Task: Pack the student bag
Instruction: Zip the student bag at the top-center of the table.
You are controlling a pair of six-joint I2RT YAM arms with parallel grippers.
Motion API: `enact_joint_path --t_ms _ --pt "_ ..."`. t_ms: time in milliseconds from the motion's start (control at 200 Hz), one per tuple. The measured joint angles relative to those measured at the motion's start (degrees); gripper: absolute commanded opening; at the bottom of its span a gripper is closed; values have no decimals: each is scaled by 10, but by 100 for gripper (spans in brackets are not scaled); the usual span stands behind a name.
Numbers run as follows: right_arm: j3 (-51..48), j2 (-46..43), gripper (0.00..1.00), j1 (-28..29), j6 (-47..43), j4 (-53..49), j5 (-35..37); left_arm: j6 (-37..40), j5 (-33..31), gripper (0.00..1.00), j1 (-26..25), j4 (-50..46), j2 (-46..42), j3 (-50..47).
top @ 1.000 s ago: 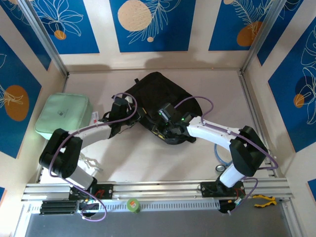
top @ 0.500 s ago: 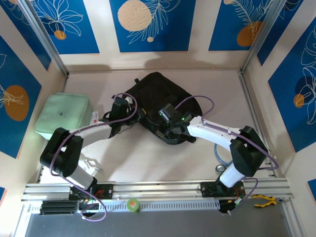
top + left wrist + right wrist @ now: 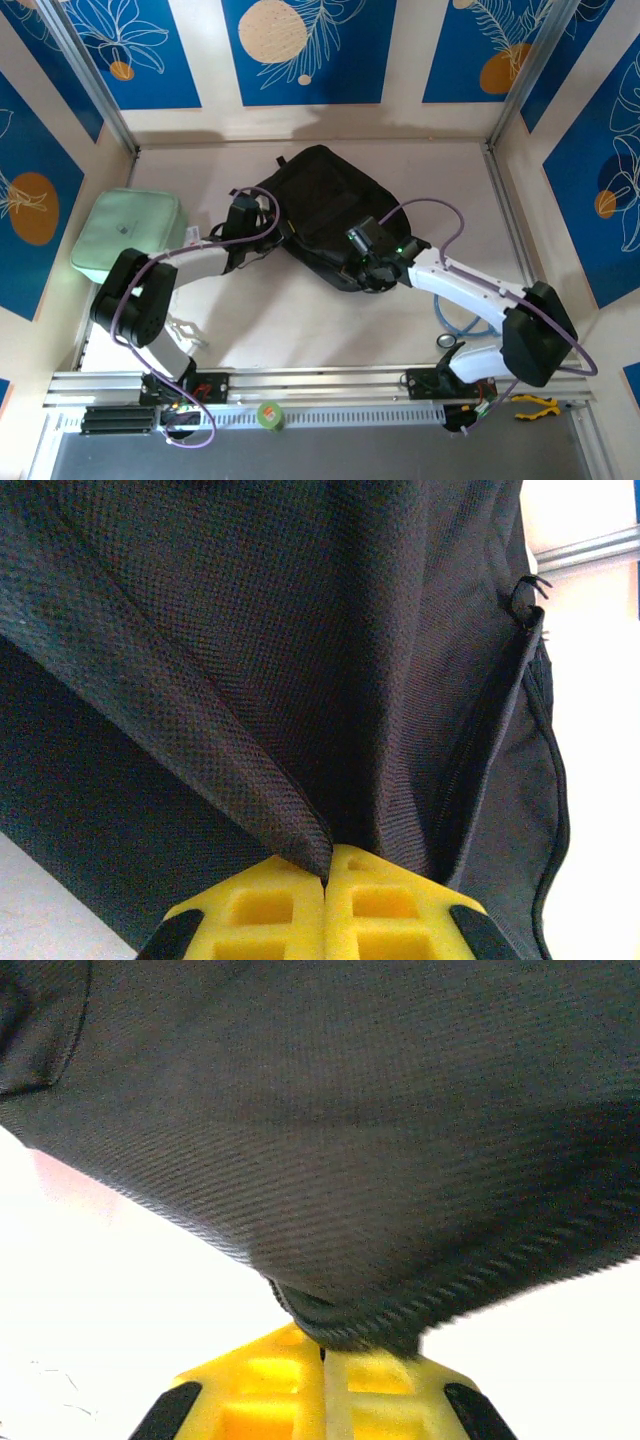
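The large black soft fabric backpack (image 3: 322,205) lies in the middle of the pale surface (image 3: 300,320). The left claw (image 3: 326,878) pinches a fold of its fabric. The right claw (image 3: 322,1352) is clamped tight on its near edge.

Pale beige tabletop (image 3: 300,310), seen from above and enclosed on three sides by upright walls. Far wall (image 3: 310,50), beyond the tabletop: deep blue rectangular panels bearing white line-drawn leaves and peach or orange discs, separated by cream vertical bands (image 3: 405,50). Left wall (image 3: 30,190) and right wall (image 3: 600,180) of the tabletop: the same blue panels set on cream. Silver aluminium posts (image 3: 95,80) rise obliquely from the tabletop's far corners. Silver slotted aluminium rails (image 3: 330,382) run along the tabletop's near edge, and a dark grey strip (image 3: 300,455) lies just outside them. Lighting is even and diffuse, and a soft shadow band (image 3: 200,137) marks where the tabletop meets the far wall.
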Motion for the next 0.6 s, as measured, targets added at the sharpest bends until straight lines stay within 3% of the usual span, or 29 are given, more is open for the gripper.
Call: enact_joint_path --t_ms 340,600 --pt "-35 -57 0 -27 -9 -61 9 8 -4 0 5 0 17 2" --pt "-62 -89 0 -68 -50 -45 -8 12 1 0 7 0 34 13"
